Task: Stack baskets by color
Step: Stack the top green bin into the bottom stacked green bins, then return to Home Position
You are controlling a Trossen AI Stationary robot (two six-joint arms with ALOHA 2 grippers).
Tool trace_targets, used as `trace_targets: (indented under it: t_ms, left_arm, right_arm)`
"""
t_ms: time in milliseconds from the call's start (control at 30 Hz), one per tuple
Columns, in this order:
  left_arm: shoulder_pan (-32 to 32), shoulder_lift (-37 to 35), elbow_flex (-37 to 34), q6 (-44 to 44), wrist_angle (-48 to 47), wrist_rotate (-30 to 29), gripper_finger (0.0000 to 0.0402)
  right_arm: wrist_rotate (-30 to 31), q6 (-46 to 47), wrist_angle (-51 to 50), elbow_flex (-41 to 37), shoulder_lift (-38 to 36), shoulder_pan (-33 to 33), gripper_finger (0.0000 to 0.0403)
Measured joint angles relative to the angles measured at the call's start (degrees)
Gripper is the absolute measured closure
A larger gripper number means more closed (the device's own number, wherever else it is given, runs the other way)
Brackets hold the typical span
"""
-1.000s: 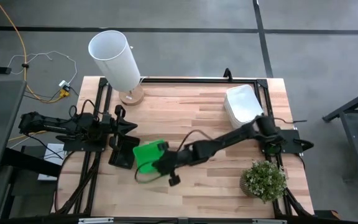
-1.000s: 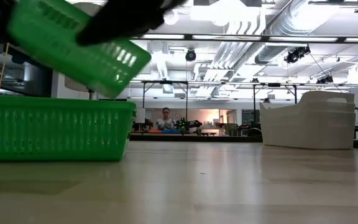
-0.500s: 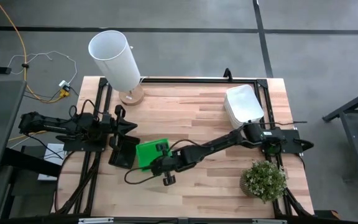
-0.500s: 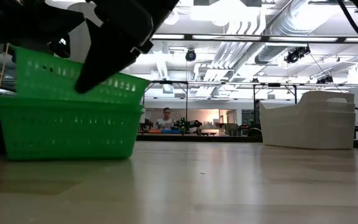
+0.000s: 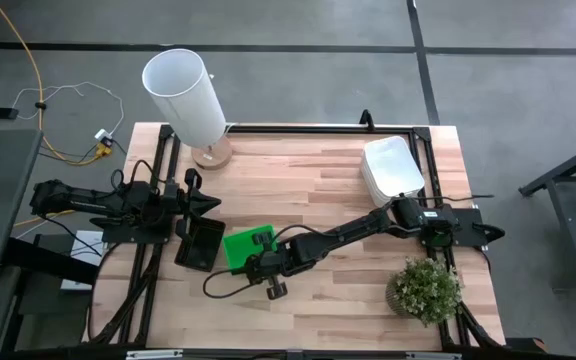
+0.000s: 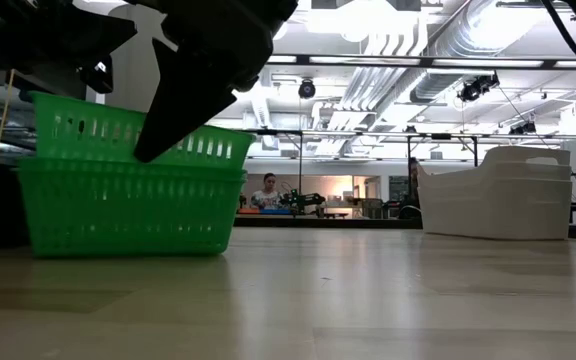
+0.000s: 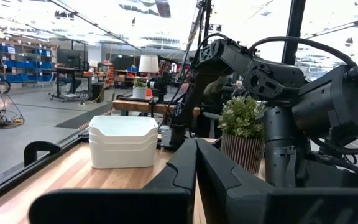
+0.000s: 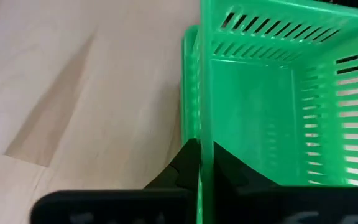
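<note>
Atop green stack (image 6: 128, 210), tilted slotted green basket (image 6: 133, 135)

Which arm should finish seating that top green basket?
Right. Its claw is pinched on the top green basket's wall, only partly nested in the lower green basket. The left claw sits shut beside the black baskets.

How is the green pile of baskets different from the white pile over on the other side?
The green baskets have slotted walls; the white baskets look solid. The top green basket sits tilted, not fully nested, with the right gripper pinching its wall; the white baskets nest evenly and nothing touches them. Both are stacks of one color on the table.
</note>
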Motion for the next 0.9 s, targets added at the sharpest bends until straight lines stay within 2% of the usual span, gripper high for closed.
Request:
trace_targets:
  t_ms: [133, 367, 500, 600, 733, 900]
  left_arm:
    - [-0.01, 0.0, 0.0, 0.0, 0.0, 0.0, 0.0401]
    - [-0.01, 0.0, 0.02, 0.0, 0.0, 0.02, 0.0402]
    - [-0.01, -0.01, 0.02, 0.0, -0.02, 0.02, 0.0401]
    - [-0.01, -0.02, 0.02, 0.0, -0.02, 0.02, 0.0402]
    - [-0.01, -0.02, 0.02, 0.0, -0.02, 0.21, 0.0402]
    - [0.0, -0.02, 0.02, 0.0, -0.04, 0.78, 0.0402]
  right_arm:
    - [-0.22, 0.06, -0.08, 0.0, -0.01, -0.14, 0.0348]
    - [-0.06, -1.42, -2.86, 1.17, -0.58, -0.41, 0.021]
    - [0.0, -1.69, -7.59, 2.86, -2.84, -0.83, 0.0153]
    - [0.47, -1.26, -9.15, 2.91, -5.6, -1.53, 0.0133]
    - [0.45, 0.11, -10.83, 2.41, -8.57, -2.59, 0.0128]
    - [0.46, 1.92, -11.09, -5.2, -13.17, -3.65, 0.0128]
